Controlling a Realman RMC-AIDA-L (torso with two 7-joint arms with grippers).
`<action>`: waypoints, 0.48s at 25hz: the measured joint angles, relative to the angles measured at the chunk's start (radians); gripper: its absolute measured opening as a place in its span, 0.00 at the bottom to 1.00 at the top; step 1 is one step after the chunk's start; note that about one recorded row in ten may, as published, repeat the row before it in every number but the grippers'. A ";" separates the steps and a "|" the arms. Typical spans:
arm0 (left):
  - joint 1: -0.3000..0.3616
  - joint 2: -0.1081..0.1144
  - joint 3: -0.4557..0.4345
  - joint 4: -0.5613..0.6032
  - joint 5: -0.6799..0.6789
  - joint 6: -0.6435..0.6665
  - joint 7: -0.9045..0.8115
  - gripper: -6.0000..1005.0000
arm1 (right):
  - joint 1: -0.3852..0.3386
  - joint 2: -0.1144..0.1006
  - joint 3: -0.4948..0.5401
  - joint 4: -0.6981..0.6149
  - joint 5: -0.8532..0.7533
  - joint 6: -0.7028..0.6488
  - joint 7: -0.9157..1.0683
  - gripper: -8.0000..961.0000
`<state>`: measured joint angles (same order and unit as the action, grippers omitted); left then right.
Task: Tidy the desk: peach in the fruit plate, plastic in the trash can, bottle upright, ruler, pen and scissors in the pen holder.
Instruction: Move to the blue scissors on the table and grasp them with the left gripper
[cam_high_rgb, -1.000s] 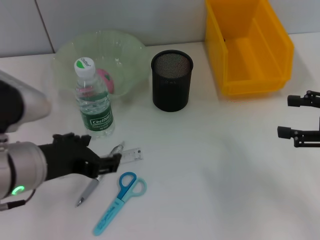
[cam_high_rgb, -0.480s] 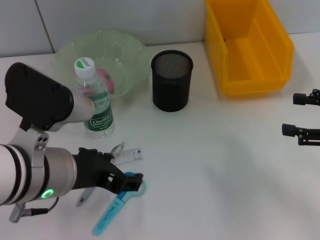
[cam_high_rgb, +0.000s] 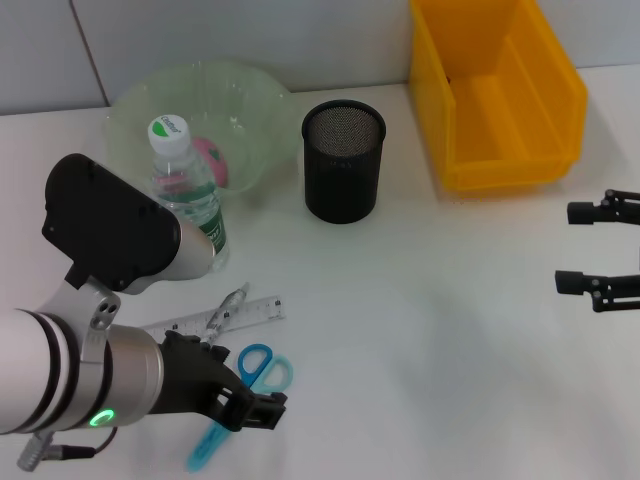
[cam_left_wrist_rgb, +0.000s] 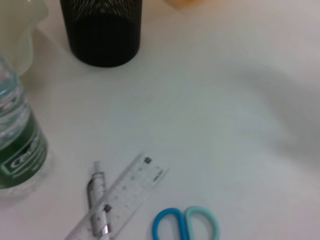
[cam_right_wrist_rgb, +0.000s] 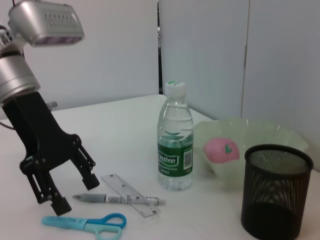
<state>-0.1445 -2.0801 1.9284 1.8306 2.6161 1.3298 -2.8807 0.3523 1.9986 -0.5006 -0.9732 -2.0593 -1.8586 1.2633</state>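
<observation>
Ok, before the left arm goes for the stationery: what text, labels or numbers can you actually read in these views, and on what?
Bottle label: white brand lettering on green, starts with a "C", the rest too blurred to read.
Bottle cap: green print on white, too small to read.
Ruler: scale marks show, no number legible.
Pen: a band of print, unreadable.
Scissors, pen holder, yellow bin: no text visible.

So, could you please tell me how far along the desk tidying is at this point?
Done: the peach lies in the fruit plate and the bottle stands upright. No loose plastic shows. In hand: nothing; the open left hand hangs over the scissors. Left: scissors, ruler and pen lie outside the pen holder. The right hand waits aside.
</observation>
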 joint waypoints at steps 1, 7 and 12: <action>-0.002 0.000 0.000 -0.002 0.006 0.001 0.000 0.82 | 0.003 0.000 -0.001 0.002 0.000 0.000 -0.001 0.86; -0.032 0.000 0.016 -0.052 0.053 -0.003 0.000 0.82 | 0.007 0.007 0.002 0.005 0.002 0.005 -0.011 0.86; -0.067 0.000 0.023 -0.089 0.052 -0.006 -0.001 0.82 | 0.006 0.011 0.004 0.002 0.003 0.004 -0.009 0.86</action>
<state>-0.2110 -2.0801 1.9512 1.7416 2.6679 1.3243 -2.8818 0.3586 2.0094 -0.4968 -0.9711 -2.0567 -1.8542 1.2538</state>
